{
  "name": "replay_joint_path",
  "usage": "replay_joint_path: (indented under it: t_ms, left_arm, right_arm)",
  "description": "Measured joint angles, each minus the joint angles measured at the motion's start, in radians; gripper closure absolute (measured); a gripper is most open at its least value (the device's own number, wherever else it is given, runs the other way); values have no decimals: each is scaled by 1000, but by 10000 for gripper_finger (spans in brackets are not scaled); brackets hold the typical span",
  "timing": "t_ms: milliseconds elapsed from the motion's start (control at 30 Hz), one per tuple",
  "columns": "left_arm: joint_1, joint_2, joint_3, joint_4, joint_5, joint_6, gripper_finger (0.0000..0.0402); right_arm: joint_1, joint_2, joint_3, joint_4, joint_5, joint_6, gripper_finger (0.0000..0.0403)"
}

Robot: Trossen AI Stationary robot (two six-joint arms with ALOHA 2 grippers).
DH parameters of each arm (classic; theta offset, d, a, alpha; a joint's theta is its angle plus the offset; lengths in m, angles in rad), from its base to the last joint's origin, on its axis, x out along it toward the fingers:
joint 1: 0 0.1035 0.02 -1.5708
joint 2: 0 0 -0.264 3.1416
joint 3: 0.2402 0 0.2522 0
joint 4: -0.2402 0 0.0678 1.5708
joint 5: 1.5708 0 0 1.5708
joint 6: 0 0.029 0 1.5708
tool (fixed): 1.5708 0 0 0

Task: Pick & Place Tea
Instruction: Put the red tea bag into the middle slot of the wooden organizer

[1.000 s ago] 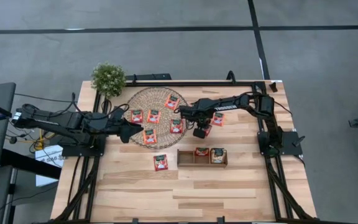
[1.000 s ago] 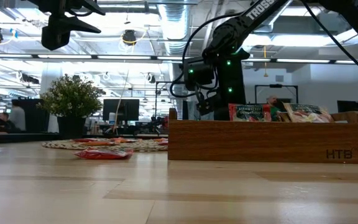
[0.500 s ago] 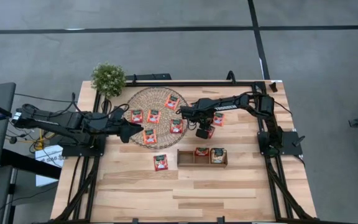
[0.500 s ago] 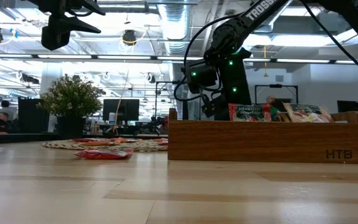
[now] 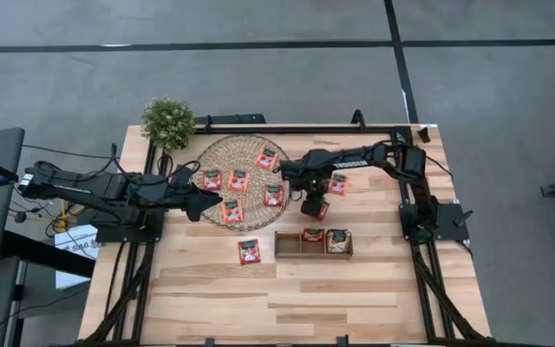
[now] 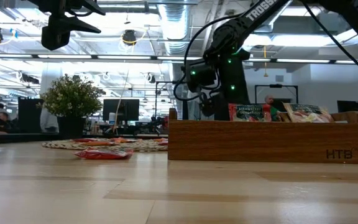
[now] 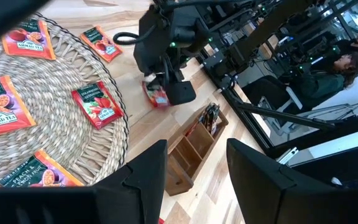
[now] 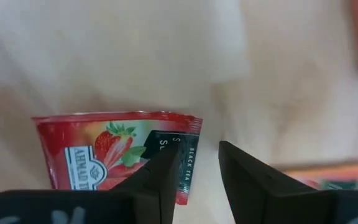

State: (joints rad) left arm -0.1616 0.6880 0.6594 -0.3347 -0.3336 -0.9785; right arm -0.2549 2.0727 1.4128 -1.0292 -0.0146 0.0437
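Red tea sachets lie flat on the round woven mat (image 5: 239, 180), several of them; one more (image 5: 249, 251) lies on the table near the tray and another (image 5: 338, 183) right of the mat. The wooden tray (image 5: 288, 245) holds sachets in its middle and right parts. My right gripper (image 5: 313, 204) hovers between the mat and the tray, part open over a red strawberry sachet (image 8: 114, 155). My left gripper (image 5: 214, 202) waits open over the mat's left near edge, its fingers apart in the left wrist view (image 7: 196, 149). My right gripper has the strawberry sachet beneath one of its two parted fingers, which point down from above. Most of the sachet sticks out to one side of the fingers (image 8: 160, 180). It shows beside the gripper, on the table (image 7: 157, 96).
A potted plant (image 5: 169, 120) stands at the table's far left corner. The arm bases and cables run along both side edges. Bare wood stretches across the near half of the table (image 5: 287, 299). People sit at desks in the room beyond.
My right arm has moved a little toward the table's right and near edge, toward the tray, its gripper opening partly. The left arm has kept still.
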Motion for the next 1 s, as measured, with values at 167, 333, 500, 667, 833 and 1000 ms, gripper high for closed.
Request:
replay_joint_path:
  t_ms: [167, 333, 500, 667, 833, 1000]
  left_arm:
    - [0, 0, 0, 0, 0, -2, 243]
    - [0, 0, 0, 0, 0, -2, 243]
    - [0, 0, 0, 0, 0, -2, 243]
    - [0, 0, 0, 0, 0, 1, 243]
    - [0, 0, 0, 0, 0, 2, 243]
    - [0, 0, 0, 0, 0, 2, 243]
  right_arm:
    - [-39, 2, 0, 11, -64, 1, 286]
    - [-67, 5, -3, 6, -78, 1, 280]
    - [-65, 4, -22, 17, -70, 9, 285]
    - [-54, 4, -38, 28, -34, 47, 299]
    - [-53, 5, -40, 21, -9, 54, 325]
    - [-54, 6, -41, 16, 11, 57, 348]
